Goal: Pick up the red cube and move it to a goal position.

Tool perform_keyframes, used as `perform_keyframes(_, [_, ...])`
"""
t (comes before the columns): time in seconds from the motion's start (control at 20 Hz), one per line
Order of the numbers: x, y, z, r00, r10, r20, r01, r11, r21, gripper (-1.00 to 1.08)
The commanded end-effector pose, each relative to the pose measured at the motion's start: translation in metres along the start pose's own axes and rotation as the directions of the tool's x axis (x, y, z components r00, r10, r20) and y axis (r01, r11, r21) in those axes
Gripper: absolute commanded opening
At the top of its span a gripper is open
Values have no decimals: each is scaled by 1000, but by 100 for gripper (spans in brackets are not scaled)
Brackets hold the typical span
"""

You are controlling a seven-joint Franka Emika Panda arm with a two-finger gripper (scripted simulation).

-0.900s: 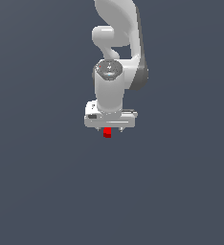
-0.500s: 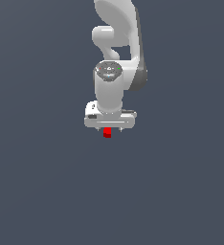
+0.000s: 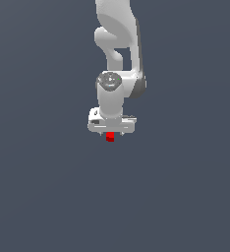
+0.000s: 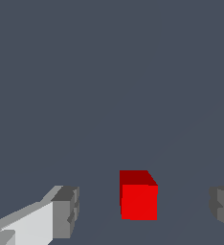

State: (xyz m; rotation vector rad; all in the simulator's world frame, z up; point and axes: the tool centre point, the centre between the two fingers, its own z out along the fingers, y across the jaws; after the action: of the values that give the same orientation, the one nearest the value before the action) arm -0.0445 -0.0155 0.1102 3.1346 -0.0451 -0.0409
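Observation:
The red cube [image 3: 110, 139] is a tiny bright red block on the dark grey floor, showing just below the white hand in the exterior view. In the wrist view the red cube [image 4: 139, 201] lies between the two grey fingertips [image 4: 66, 211], with a clear gap on each side, the wider one on the side of the far finger. My gripper [image 4: 145, 209] is open and straddles the cube without touching it. In the exterior view the gripper [image 3: 110, 134] points straight down over the cube and its fingers are mostly hidden by the hand.
The plain dark grey floor [image 3: 186, 197] spreads all around. The white arm [image 3: 118, 39] rises behind the hand toward the top of the exterior view. No other object shows.
The arm has sunk a little, bringing the hand lower over the cube. The cube has not moved.

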Motion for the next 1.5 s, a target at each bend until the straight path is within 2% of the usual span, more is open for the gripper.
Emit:
perform_keyframes(0.0, [-9, 2, 17, 1000, 4, -4, -4, 1000, 1, 100])
perform_keyframes(0.5, [-37, 9, 74, 1000, 16, -21, -16, 1000, 5, 100])
perform_keyframes(0.95, [-44, 11, 91, 999, 20, -26, -20, 1000, 7, 100])
perform_keyframes(1.0, [-44, 11, 91, 999, 20, -26, -20, 1000, 7, -100])
perform_keyframes(1.45, [-44, 11, 91, 999, 20, -26, -20, 1000, 7, -100])
